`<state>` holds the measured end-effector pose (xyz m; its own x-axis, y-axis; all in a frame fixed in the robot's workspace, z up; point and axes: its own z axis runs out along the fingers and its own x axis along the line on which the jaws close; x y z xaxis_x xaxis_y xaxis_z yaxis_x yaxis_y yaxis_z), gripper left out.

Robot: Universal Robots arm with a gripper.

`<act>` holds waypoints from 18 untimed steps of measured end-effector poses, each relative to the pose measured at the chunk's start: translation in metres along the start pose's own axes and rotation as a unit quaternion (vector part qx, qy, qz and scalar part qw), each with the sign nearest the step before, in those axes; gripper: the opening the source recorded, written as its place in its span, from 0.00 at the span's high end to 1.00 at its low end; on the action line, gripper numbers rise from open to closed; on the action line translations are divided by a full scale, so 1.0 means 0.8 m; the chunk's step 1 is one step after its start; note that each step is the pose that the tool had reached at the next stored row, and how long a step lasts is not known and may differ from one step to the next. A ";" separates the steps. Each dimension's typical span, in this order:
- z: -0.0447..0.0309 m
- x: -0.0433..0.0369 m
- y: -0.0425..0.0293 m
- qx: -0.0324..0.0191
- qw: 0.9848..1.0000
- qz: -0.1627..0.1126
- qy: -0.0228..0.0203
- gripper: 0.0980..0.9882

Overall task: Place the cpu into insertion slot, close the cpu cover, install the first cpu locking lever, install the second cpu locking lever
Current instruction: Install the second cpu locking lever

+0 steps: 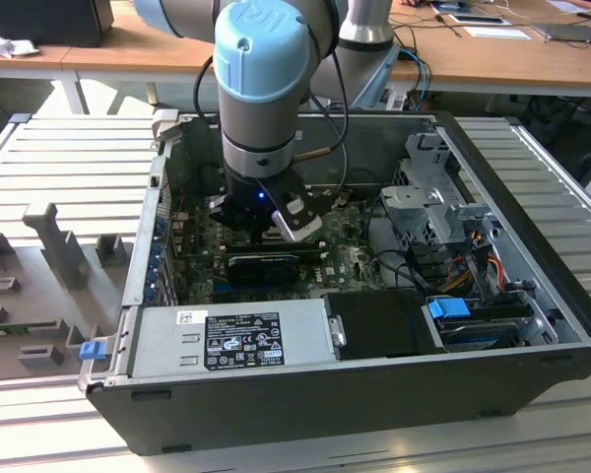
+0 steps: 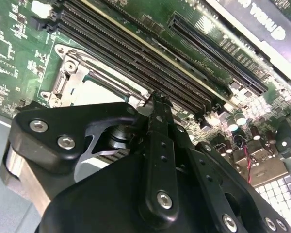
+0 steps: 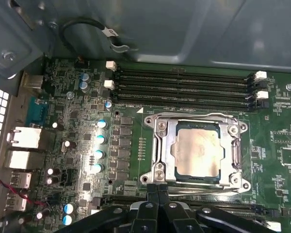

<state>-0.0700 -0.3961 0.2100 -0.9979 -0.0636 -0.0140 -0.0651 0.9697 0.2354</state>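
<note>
Gripper (image 3: 157, 190) fingertips together, beside cpu cover (image 3: 161, 148)

Grey arm (image 1: 261, 108), blue cap, black fingers (image 3: 157, 194)

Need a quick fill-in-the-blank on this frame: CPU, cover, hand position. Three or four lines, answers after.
1. In the first wrist view, the cpu lies inside the socket with its pale metal top facing ____.
2. The cpu cover is a metal frame lying ____ around the chip.
3. The hand has its fingertips pressed ____ at the edge of the socket.
4. In the exterior view, the arm reaches down into an open computer ____.

Missing words: up; closed; together; case
</note>
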 end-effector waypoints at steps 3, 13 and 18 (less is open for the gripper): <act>0.0055 0.002 -0.0017 -0.009 1.000 0.000 -0.001 0.99; 0.0174 0.011 -0.0039 -0.036 0.999 -0.001 -0.002 0.99; 0.0092 0.012 -0.0019 -0.038 0.999 -0.001 -0.002 0.99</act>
<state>-0.0796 -0.3965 0.2023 -0.9978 -0.0633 -0.0189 -0.0660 0.9488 0.3088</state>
